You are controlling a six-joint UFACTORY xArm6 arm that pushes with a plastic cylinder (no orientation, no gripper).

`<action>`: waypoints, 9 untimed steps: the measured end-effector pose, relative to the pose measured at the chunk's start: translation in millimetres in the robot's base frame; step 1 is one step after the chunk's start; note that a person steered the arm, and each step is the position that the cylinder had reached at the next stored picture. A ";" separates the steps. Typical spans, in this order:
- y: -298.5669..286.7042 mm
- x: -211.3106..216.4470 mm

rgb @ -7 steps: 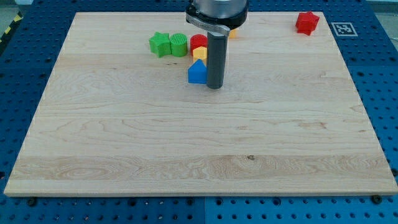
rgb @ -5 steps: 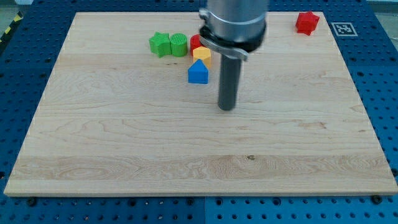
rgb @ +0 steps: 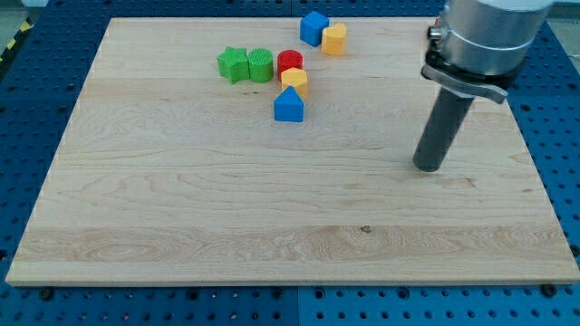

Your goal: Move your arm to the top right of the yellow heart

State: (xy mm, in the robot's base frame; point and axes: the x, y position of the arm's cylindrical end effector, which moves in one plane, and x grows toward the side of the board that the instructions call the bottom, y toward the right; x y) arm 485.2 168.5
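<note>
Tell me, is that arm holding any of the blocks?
Nothing is held. My tip stands on bare board, far to the view's right of the blue block and the others.

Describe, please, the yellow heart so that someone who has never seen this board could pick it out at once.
Start at the wooden board's top edge, a little right of its middle, where two blocks sit side by side. The yellow heart is the right one, touching a blue block on its left. The other yellow block lies lower, wedged between a red and a blue one; my tip stands far off, lower right.

No text, label or number can be read anywhere.
</note>
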 end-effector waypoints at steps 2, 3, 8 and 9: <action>0.8 -63.3; 0.8 -108.6; -41.3 -280.2; -66.2 -292.2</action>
